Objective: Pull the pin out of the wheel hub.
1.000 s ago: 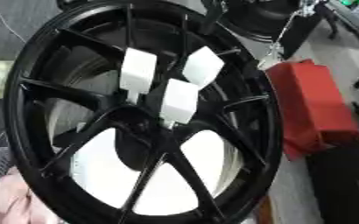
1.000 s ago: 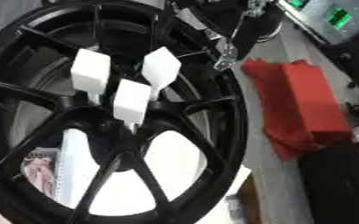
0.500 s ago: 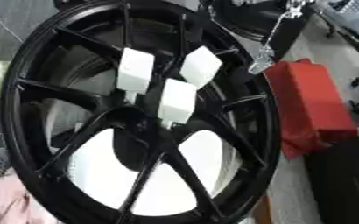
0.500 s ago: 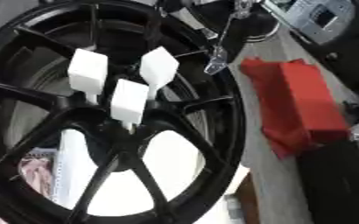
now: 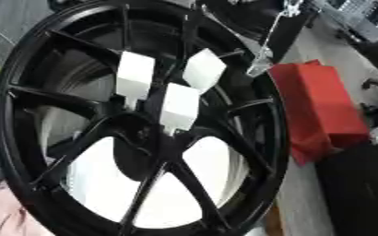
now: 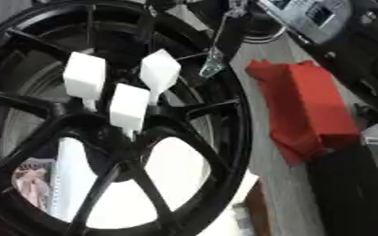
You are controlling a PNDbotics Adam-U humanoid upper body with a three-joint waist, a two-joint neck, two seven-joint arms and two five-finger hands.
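Looking down on a black wheel hub [image 5: 278, 131], tipped askew and filling most of both views, spokes fanning out from the centre. Right at the middle, three white block-headed pins: the left pin [image 5: 135, 76] upright above the hub centre, the upper pin [image 5: 203, 70] turned on a corner just to its right, the lower pin [image 5: 179, 107] nearest the centre, between and below the other two. All three seated on thin stems among the spokes, close together but not touching. Through the lower gaps between the spokes, a pale white surface [image 5: 103, 179]; down at the lower left, something pinkish [image 6: 31, 184], too blurred to name.

Beyond the rim on the right, a red box [image 5: 317, 106] lying on the grey table, close to the wheel. Below it, a dark block [image 5: 353, 193] running off the lower right corner. Up top, the right hand's thin silver finger [image 6: 216, 50] hanging down over the rim's upper right, its tip just beside the red box's near corner. Far upper right, a grey device with a small display [image 6: 317, 14].

No more of the right hand to be made out in either view, so no telling how its fingers are set.
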